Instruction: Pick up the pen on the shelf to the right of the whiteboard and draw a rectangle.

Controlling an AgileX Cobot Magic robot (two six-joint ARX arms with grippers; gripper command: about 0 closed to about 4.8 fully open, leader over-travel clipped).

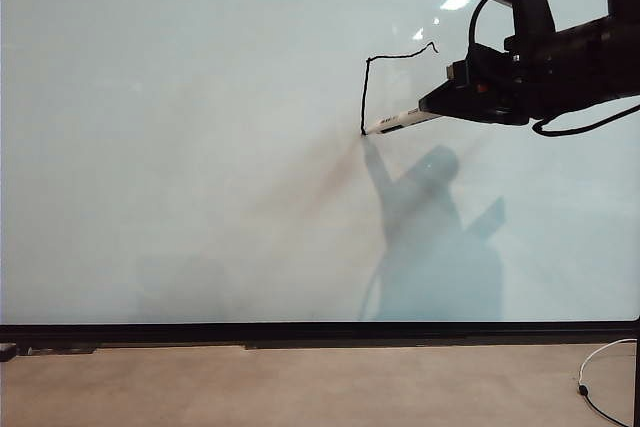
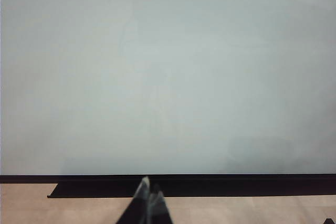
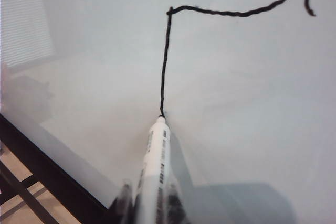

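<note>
Two sides drawn: exterior view shows the rectangle point(image 1: 385, 72) half done on the whiteboard point(image 1: 180, 147), top and left strokes only.
Right gripper point(image 1: 440, 102): clamped on the pen point(image 1: 400, 121), angled so the tip presses the board at the left stroke's foot.
Left wrist view: left gripper point(image 2: 149, 192) closed, empty, idle below the board's frame.
Right wrist view: pen tip meets the line's end.
</note>
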